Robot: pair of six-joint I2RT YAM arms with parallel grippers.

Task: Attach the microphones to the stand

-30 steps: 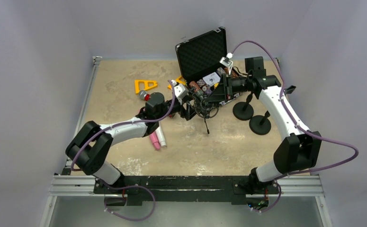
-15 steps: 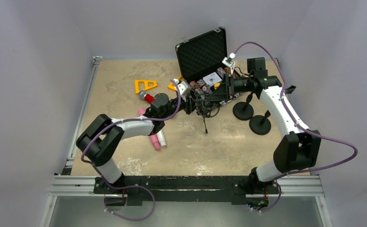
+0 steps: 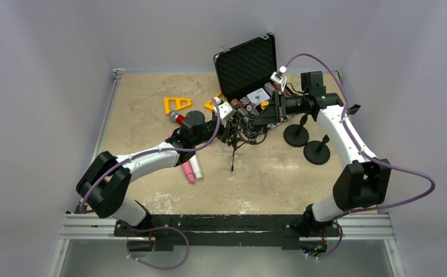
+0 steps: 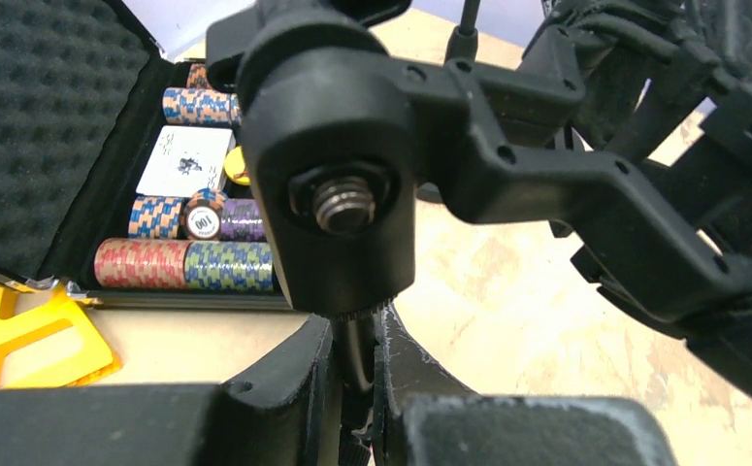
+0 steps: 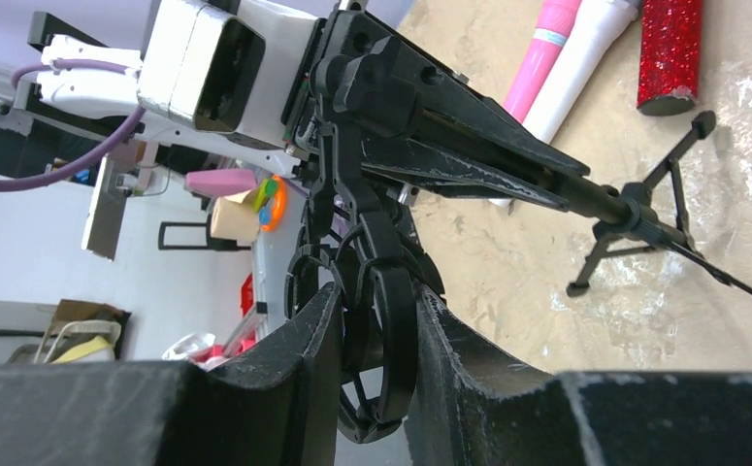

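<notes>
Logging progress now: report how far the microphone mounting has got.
Done: nothing mounted. In hand: the left gripper and right gripper clamp the black stand. Left: the red microphone, pink microphone and white microphone lie on the table, unattached.

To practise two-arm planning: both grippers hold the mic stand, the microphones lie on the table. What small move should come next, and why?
Probably set the stand upright on its legs on the table. The left gripper clamps its shaft and the right gripper its clip ring, so neither is free for the red microphone, pink microphone or white microphone.
</notes>
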